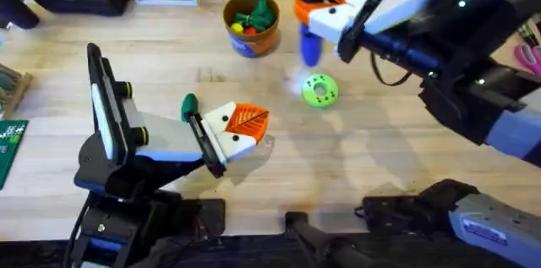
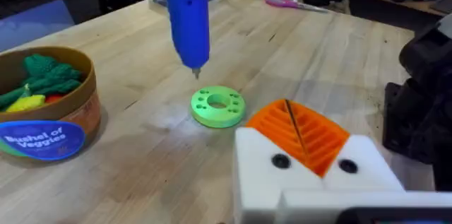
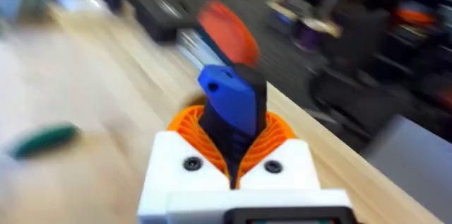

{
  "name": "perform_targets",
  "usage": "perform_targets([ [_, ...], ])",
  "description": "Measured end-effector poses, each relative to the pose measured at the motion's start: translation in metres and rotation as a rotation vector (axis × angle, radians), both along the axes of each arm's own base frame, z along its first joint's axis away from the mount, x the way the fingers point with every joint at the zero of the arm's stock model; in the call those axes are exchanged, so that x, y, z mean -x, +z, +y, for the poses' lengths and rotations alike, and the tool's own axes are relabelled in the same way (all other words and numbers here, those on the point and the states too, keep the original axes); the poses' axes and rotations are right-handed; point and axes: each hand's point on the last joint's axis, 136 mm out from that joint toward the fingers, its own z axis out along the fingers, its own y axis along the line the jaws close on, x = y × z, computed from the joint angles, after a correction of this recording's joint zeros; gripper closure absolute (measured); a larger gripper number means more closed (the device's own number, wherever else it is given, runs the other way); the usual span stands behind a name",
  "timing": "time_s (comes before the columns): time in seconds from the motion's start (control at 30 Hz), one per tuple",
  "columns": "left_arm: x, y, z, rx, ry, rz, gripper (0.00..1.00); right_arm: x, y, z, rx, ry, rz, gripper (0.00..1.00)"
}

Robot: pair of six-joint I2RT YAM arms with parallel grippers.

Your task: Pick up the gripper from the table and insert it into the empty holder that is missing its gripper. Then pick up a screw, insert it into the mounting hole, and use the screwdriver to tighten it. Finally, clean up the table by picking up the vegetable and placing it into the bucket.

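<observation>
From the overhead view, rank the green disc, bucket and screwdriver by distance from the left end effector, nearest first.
1. Green disc, on the table to the right of the left end effector.
2. Bucket, farther back on the table.
3. Screwdriver, held upright by the right end effector, back right.

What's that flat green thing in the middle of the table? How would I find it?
On the wooden table, look just right of the orange-brown bucket of toy vegetables. Below the blue screwdriver tip lies a lime-green disc, flat and ringed with small holes.
</observation>
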Motion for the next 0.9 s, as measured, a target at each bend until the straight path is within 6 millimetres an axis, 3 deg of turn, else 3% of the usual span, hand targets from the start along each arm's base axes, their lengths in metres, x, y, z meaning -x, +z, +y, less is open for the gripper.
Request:
perform_targets([
  [0.17,0.0,0.0,0.0,0.0,0.0,0.0,0.997,-0.031,-0.054,-0.056,0.392,-0.232,-0.038,0.973],
  [0.4,0.0,0.0,0.0,0.0,0.0,0.0,0.997,-0.048,-0.125,-0.123,0.911,-0.345,0.004,0.973],
  [0.53,0.0,0.0,0.0,0.0,0.0,0.0,0.997,-0.05,-0.158,-0.14,1.049,-0.331,0.065,0.973],
  [0.73,0.0,0.0,0.0,0.0,0.0,0.0,0.997,-0.049,-0.191,-0.144,1.112,-0.292,0.135,0.899],
  [0.8,0.0,0.0,0.0,0.0,0.0,0.0,0.997,-0.049,-0.194,-0.145,1.095,-0.308,0.162,0.764],
  [0.83,0.0,0.0,0.0,0.0,0.0,0.0,0.997,-0.048,-0.195,-0.146,1.083,-0.318,0.177,0.623],
  [0.9,0.0,0.0,0.0,0.0,0.0,0.0,0.997,-0.048,-0.196,-0.147,1.058,-0.339,0.196,0.434],
])
